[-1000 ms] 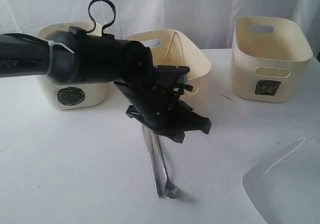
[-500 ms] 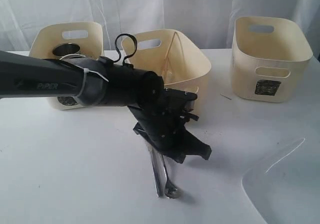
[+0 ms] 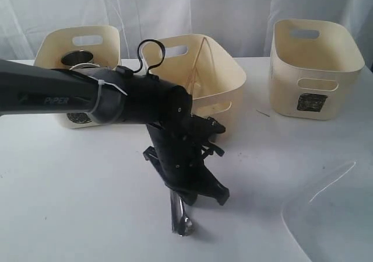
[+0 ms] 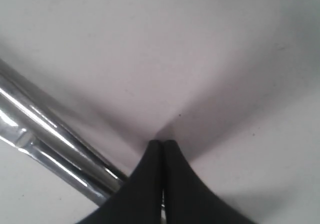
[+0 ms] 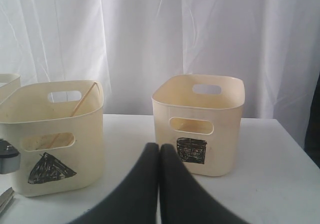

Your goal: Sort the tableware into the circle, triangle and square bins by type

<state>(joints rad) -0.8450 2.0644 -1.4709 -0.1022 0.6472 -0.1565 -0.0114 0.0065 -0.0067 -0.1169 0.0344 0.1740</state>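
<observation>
My left gripper (image 3: 221,198) is down at the white table, shut, with nothing between its fingers (image 4: 150,156). Steel cutlery (image 3: 180,219) lies right beside it; the arm hides most of it, and in the left wrist view the cutlery (image 4: 50,136) runs alongside the tips without being gripped. At the back stand the circle bin (image 3: 105,107), the triangle bin (image 3: 230,75) and the square bin (image 3: 315,69). A steel cup (image 3: 77,58) sits in the circle bin and a wooden chopstick (image 3: 196,69) leans in the triangle bin. My right gripper (image 5: 159,147) is shut and empty, facing the triangle bin (image 5: 50,134) and square bin (image 5: 200,124).
The large white square plate (image 3: 332,221) lies at the front right corner of the table. A white curtain hangs behind the bins. The left arm's black body (image 3: 116,98) stretches across in front of the circle bin.
The left arm has come down and toward the front, bringing its shut gripper to the table beside the cutlery and covering most of it. The bins have not moved.
</observation>
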